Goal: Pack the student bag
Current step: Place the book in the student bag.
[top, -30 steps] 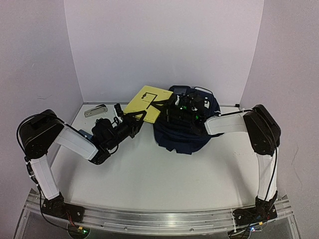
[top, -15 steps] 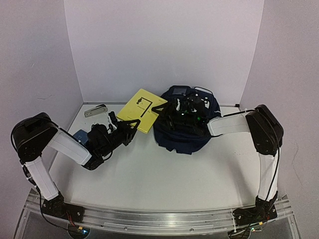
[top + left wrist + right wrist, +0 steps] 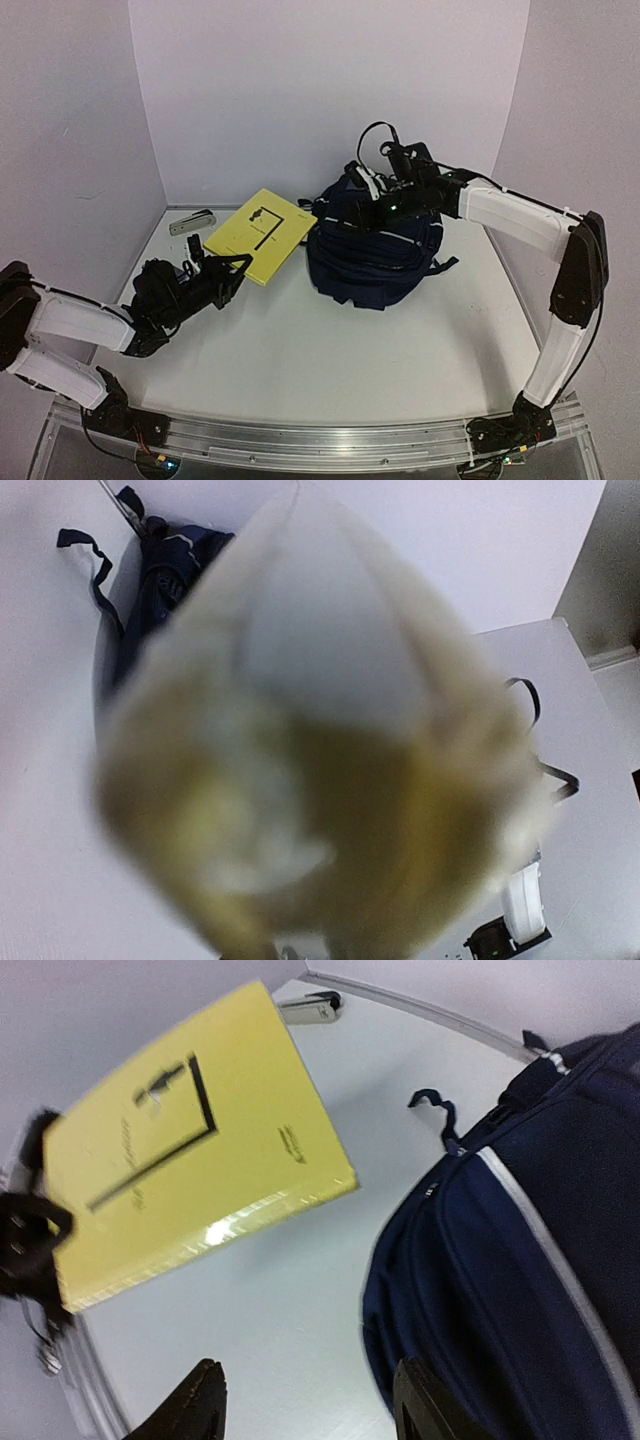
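Observation:
The student bag [image 3: 378,258], dark navy with pale zip lines, sits at the back centre of the table. A yellow book [image 3: 258,233] with a black line drawing is held tilted above the table to the left of the bag. My left gripper [image 3: 228,270] is shut on its near lower edge. In the left wrist view the book [image 3: 330,780] is a blur filling the middle of the frame and hides the fingers. My right gripper [image 3: 348,207] hovers at the bag's upper left side, open and empty. In its wrist view [image 3: 308,1368] the bag [image 3: 540,1260] is at the right and the book [image 3: 190,1170] at the upper left.
A small silver and black stapler-like thing [image 3: 192,222] lies at the back left near the wall, also in the right wrist view [image 3: 305,1005]. Loose black straps [image 3: 445,265] trail from the bag. White walls close in the back and both sides.
My left arm drew back to the left and lower, taking the yellow book away from the bag. My right arm lifted off the bag's top and now reaches in from higher up.

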Robot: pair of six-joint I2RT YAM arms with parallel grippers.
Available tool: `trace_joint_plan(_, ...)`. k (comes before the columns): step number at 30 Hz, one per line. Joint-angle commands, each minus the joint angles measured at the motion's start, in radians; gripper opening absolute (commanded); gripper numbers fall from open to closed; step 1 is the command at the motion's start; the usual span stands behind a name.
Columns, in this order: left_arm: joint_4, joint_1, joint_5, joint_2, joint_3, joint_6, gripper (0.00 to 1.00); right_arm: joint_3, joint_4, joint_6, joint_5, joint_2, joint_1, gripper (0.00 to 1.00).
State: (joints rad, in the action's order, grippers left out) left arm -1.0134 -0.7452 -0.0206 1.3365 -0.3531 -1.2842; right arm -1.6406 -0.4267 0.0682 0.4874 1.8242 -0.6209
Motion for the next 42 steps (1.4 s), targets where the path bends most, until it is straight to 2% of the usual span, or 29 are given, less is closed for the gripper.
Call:
trace_joint_plan(1,0.118,0.002,-0.036,-0.186,-0.030,0.091,0.00,-0.034,-0.305,-0.435,-0.195,0.003,-0.026,0.52)
trace_joint_plan(3,0.181,0.003,-0.030,-0.244,-0.031,0.112,0.00,-0.017,-0.313,-0.521,-0.299,-0.002,-0.054,0.51)
trace_joint_plan(5,0.220,0.003,-0.029,-0.276,-0.028,0.122,0.00,0.003,-0.312,-0.588,-0.397,0.002,-0.079,0.54)
trace_joint_plan(11,0.212,0.002,-0.023,-0.291,0.001,0.108,0.00,0.015,-0.292,-0.675,-0.564,0.050,-0.092,0.56)
trace_joint_plan(25,0.153,0.003,-0.005,-0.276,0.038,0.089,0.00,0.031,-0.166,-0.711,-0.749,0.136,-0.091,0.29)
trace_joint_plan(28,0.142,0.003,-0.003,-0.278,0.053,0.081,0.00,0.019,-0.153,-0.704,-0.758,0.134,-0.091,0.20)
trace_joint_plan(32,0.145,0.003,0.001,-0.288,0.069,0.076,0.00,-0.007,-0.151,-0.692,-0.758,0.116,-0.091,0.00)
trace_joint_plan(37,0.151,0.002,-0.010,-0.282,0.075,0.071,0.00,-0.037,-0.152,-0.661,-0.725,0.077,-0.091,0.00)
trace_joint_plan(42,0.153,0.003,-0.063,-0.261,0.068,0.068,0.00,-0.067,-0.167,-0.578,-0.592,0.027,-0.101,0.00)
